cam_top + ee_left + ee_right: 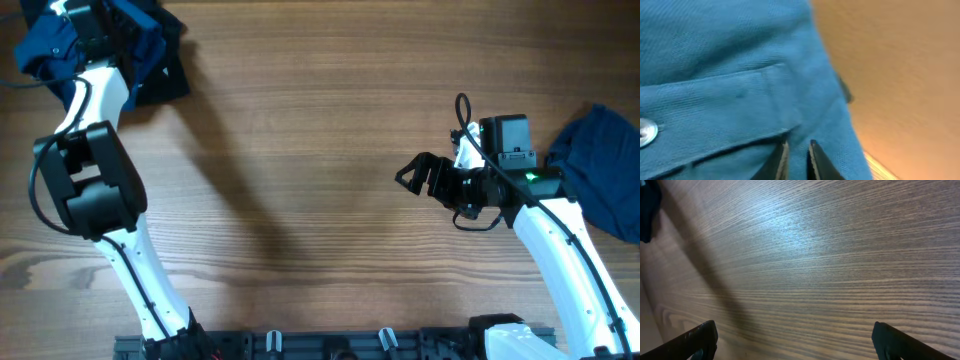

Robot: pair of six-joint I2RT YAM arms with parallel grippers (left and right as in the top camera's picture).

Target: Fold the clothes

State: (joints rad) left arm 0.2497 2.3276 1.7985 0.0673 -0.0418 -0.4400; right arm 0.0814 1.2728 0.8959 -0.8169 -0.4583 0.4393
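Wood-grain surface point(320, 120), brown, with long arm shadows across it. Clothes: a crumpled blue bundle point(40, 50) lies at the 10 o'clock corner of the overhead view, with darker folds along its 3 o'clock side. A second blue garment point(605, 170) lies at 3 o'clock, running off the edge of the view, well apart from the first. The left wrist view is filled from 7 to 12 o'clock with mid-blue woven cloth showing a stitched flap seam and one pale button point(646, 133) at 9 o'clock; the surface shows from 1 to 4 o'clock. Left fingers point(817, 164) sit at 6 o'clock of that view, right over the cloth, tips nearly together with only a thin slit between. Cannot tell whether any cloth is nipped in the slit. Overhead, the left arm point(95, 185) reaches from 7 o'clock up to the bundle, its end over the folds. Right fingers point(692, 341) stand wide apart with nothing between them, only wood grain beneath. Overhead they hang toward 3 o'clock of centre, pointing to 9 o'clock, near the second garment but apart from it. Right arm point(565, 245) rises from 5 o'clock. Dark rail point(330, 345) runs along 6 o'clock.
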